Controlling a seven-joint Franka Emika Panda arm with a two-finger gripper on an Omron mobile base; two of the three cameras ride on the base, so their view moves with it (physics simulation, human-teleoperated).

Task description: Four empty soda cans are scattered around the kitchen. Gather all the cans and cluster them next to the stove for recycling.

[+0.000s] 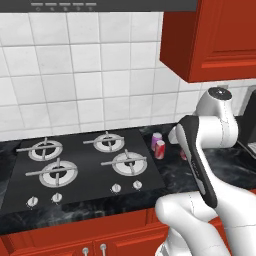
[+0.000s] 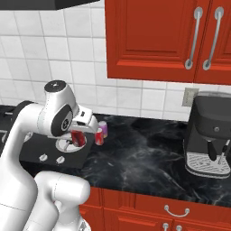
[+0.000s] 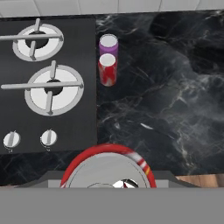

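My gripper (image 2: 80, 133) is shut on a red soda can (image 2: 77, 138), held upright in the air just past the stove's right edge. In the hand view this can's silver top (image 3: 108, 170) sits at the bottom, over the black countertop. A sliver of it shows behind the arm (image 1: 183, 154). Two more cans stand together on the counter against the black stove (image 1: 80, 165): a pink-purple one (image 1: 156, 139) at the back and a red one (image 1: 160, 149) in front of it. From the hand they appear ahead, the pink-purple can (image 3: 108, 44) and the red can (image 3: 107, 69), beside the stove (image 3: 83, 122).
A dark coffee machine (image 2: 211, 135) stands on the counter at the far right. Red wall cabinets (image 2: 162, 36) hang above the counter, and a range hood (image 1: 100, 5) is over the burners. Black marbled countertop (image 3: 166, 100) stretches right of the cans.
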